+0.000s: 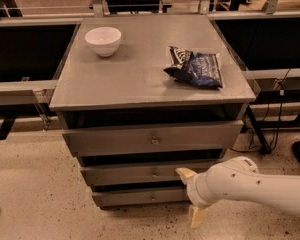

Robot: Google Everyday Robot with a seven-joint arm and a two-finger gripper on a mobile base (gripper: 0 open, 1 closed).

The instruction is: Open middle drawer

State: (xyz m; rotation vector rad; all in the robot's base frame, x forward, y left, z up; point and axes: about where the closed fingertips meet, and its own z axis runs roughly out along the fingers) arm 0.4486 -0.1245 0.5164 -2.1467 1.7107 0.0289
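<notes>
Middle drawer: the middle drawer (pixel 125 175) is second in the grey stack of three, at about 6 o'clock in the view. Its front looks shut or nearly so, and I judge the pull not yet begun.
Knob: the small round knob (pixel 154 173) sits bare at the centre of that front and is the only place to take hold.
Gripper: the gripper (pixel 192 195) is low at 5 o'clock in the view, before the drawer's right half. Its fingers are spread wide, one above the other, with nothing between them.
Upper finger: the upper finger (pixel 185 174) is level with the knob and at 3 o'clock from it, near but apart. It looks staged to slide toward 9 o'clock and close on the knob.
Arm: the white arm (pixel 255 188) reaches in from 4 o'clock and stays low, so the drawer fronts remain in sight.
Neighbours: the top drawer (pixel 115 141) lies at 12 o'clock from the knob and the bottom drawer (pixel 135 197) at 6 o'clock. Neither is touched.
Cabinet top: the white bowl (pixel 103 40) is at 11 o'clock and the chip bag (pixel 195 68) at 1 o'clock. Both sit back from the front edge, clear of the work.
</notes>
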